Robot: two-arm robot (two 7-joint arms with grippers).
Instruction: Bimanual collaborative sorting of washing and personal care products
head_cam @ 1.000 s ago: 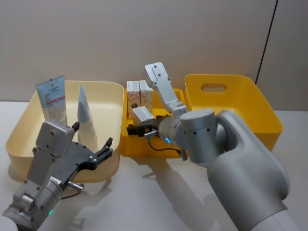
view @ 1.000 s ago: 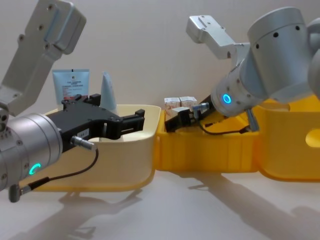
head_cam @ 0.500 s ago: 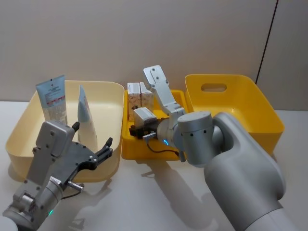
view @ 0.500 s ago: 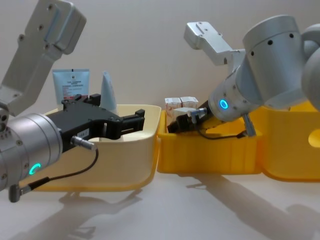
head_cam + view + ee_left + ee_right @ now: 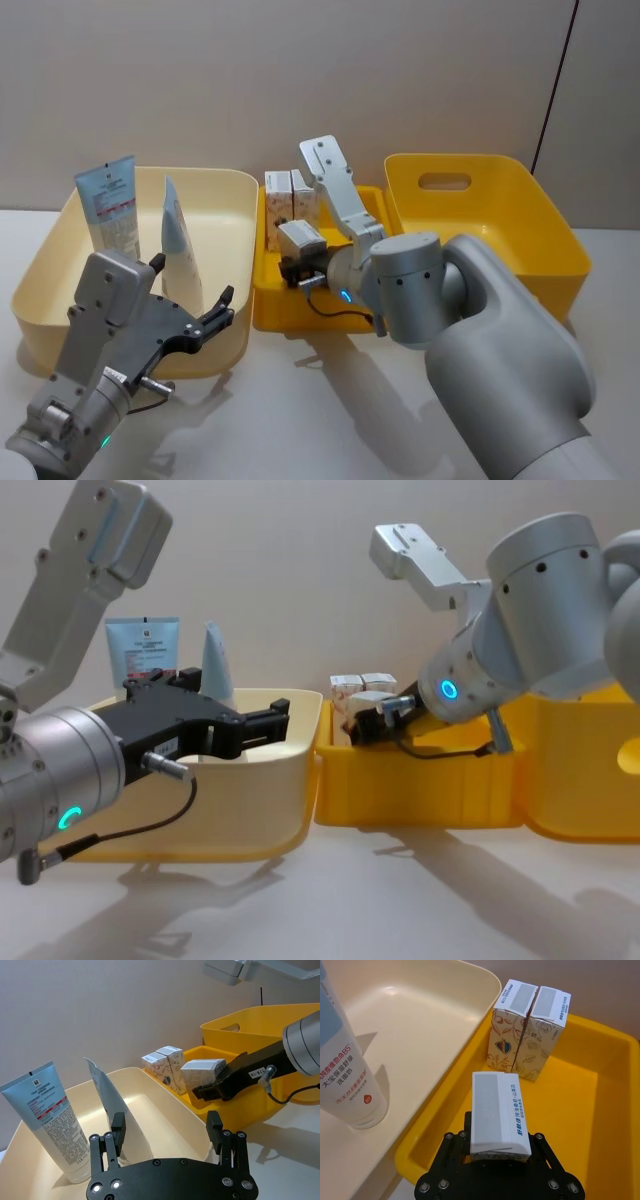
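Centre of the head view: one small white carton (image 5: 300,238) sits clamped upright in the right gripper (image 5: 296,264), which is closed on its lower end with the printed face up. It still stands on the floor in the left front part of the small yellow bin (image 5: 262,300), only just gripped. Holding it low probably serves to lift it out, away from the two upright cartons (image 5: 290,195) at the back left corner of that bin.

Left of centre, the cream bin (image 5: 40,270) holds the pale blue squeeze tube (image 5: 112,205), standing cap-down against the back left wall, and the white bottle (image 5: 178,245), upright near the right wall. Both stand on their caps, likely so they don't topple.

Lower left, the left gripper (image 5: 192,280) hangs over the cream bin's front rim with jaws spread wide and nothing in them, likely waiting its turn.

Upper right, the large yellow bin (image 5: 480,165) has nothing visible inside.

Judgement: grasp just made, lift pending.
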